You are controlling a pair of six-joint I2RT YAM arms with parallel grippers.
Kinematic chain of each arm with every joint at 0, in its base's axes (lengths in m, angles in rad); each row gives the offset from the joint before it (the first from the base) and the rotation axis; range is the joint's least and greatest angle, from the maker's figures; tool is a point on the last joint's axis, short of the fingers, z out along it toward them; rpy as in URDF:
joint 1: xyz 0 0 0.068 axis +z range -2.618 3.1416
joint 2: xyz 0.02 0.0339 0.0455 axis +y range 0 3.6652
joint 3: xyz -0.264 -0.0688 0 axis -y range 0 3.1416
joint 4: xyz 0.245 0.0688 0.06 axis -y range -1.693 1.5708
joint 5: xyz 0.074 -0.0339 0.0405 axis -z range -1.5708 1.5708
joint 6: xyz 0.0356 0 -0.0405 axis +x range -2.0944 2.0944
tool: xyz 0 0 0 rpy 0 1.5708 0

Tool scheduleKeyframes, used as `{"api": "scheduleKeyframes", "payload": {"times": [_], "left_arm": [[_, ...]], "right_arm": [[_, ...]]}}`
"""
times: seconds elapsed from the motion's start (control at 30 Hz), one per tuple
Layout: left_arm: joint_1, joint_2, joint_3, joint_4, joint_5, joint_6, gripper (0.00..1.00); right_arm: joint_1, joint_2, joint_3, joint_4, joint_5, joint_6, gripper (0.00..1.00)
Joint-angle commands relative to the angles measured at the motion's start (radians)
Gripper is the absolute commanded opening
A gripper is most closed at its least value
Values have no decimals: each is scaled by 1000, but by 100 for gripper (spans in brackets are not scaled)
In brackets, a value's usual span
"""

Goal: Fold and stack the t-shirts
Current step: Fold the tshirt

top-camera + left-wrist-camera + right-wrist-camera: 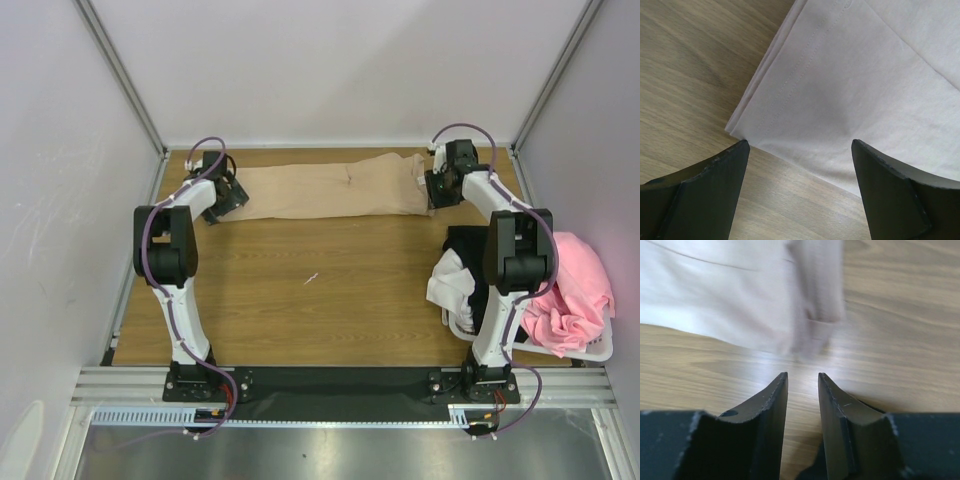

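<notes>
1. While my left gripper (222,200) hangs at the upper left of the overhead view, the tan t-shirt (335,190) lies folded into a long strip across the upper part of the table (330,300). Its left end is just beside that gripper.
2. Left wrist view: my jaws stand wide apart and hold nothing. The shirt's folded corner sits just above the left fingertip, and its lower edge runs across the gap between the tips.
3. My right gripper (437,190) is at the upper right of the overhead view, at the strip's right end. From above I cannot tell whether it touches the cloth.
4. Right wrist view: my fingers stand with a narrow gap and nothing in it. The cloth lies just ahead of the tips, filling the upper left and centre of the frame.
5. The cloth in that view is blurred and its folds cannot be made out. The left wrist frame cuts the shirt off at top and right.
6. At the lower right of the overhead view, a pink t-shirt (575,295) is heaped in the laundry basket (590,352). A black t-shirt (465,240) and a white t-shirt (448,285) are partly hidden behind my right arm (515,255). I cannot tell whether they lie in the basket.
</notes>
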Motion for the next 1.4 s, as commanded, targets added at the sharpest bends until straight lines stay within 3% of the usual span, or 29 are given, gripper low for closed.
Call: {"api": "scheduleKeyframes", "payload": {"times": [0.0, 0.27, 0.53, 0.93, 1.1, 1.27, 1.3, 1.37], "left_arm": [[12, -6, 23, -15, -27, -6, 90], [12, -14, 14, -4, -17, -3, 90], [12, -6, 25, -9, -17, -3, 90], [44, -5, 37, -20, -25, 6, 90], [43, -23, 57, -21, -1, 28, 89], [41, -106, 112, 24, 31, 135, 91], [41, -129, 120, 44, 50, 156, 91], [38, -143, 130, 89, 96, 218, 91]], "right_arm": [[28, -28, -5, 18, -44, 16, 37], [61, 12, -13, 25, 4, -6, 40], [61, 66, 4, 28, 184, -12, 33], [5, 79, 42, 25, 301, 3, 28], [0, 69, 105, -17, 256, 57, 28], [18, 49, 276, -53, 158, 216, 39], [28, 49, 291, -36, 120, 297, 48], [38, 46, 303, 1, 73, 374, 55]]}}
